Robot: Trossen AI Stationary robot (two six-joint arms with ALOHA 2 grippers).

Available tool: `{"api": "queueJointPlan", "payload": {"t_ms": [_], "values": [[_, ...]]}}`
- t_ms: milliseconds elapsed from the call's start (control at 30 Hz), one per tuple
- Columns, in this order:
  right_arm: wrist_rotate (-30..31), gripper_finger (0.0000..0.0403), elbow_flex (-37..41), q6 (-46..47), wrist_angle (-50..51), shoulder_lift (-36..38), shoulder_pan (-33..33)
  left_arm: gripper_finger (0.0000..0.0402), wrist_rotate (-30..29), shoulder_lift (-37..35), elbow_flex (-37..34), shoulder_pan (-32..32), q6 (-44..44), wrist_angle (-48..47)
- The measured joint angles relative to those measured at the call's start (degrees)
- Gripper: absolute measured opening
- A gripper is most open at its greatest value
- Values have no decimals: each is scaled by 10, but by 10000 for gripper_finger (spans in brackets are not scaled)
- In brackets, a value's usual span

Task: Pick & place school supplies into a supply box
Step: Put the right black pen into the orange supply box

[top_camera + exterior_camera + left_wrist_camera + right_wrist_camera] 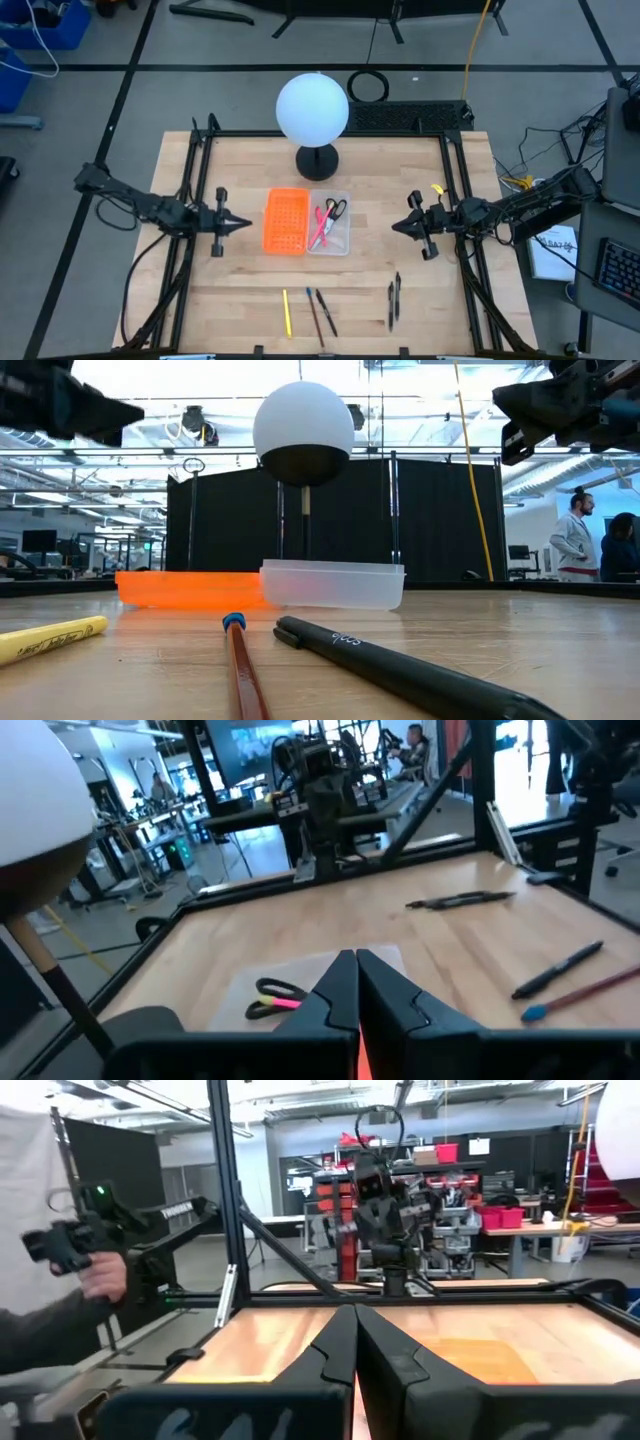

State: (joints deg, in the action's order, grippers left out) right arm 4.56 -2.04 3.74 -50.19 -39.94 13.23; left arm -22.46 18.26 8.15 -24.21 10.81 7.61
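Note:
The clear supply box (pixel 330 224) sits mid-table beside the orange perforated tray (pixel 286 220); black-handled scissors (pixel 335 209) and a pink pen (pixel 321 226) lie inside it. Near the table's near edge lie a yellow pen (pixel 286 312), a blue-tipped pencil (pixel 314 315), a dark pen (pixel 326 311) and two black pens (pixel 393 300). My left gripper (pixel 244 223) hovers shut left of the orange tray. My right gripper (pixel 396 227) hovers shut right of the box. Both hold nothing.
A white globe lamp (pixel 312 108) on a black round base (pixel 317 160) stands behind the trays. Black frame rails (pixel 197 170) run along the table's left and right sides. Bare wood lies between the trays and the pens. People stand in the room beyond (pixel 575 540).

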Motion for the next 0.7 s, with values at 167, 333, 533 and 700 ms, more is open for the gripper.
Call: {"api": "queueJointPlan", "payload": {"t_ms": [167, 333, 533, 700], "values": [[2, 0, 0, -6, -1, 0, 0, 9, 1, -19, -59, 0, -5, 61], [3, 0, 0, -42, 10, 0, 0, 5, 10, -14, -76, 0, 1, 88], [4, 0, 0, -23, 65, -1, 0, 19, 15, -14, -75, 0, -26, 65], [31, 0, 0, 15, 84, -14, 0, 15, 15, -14, -75, 0, -32, 54]]}}
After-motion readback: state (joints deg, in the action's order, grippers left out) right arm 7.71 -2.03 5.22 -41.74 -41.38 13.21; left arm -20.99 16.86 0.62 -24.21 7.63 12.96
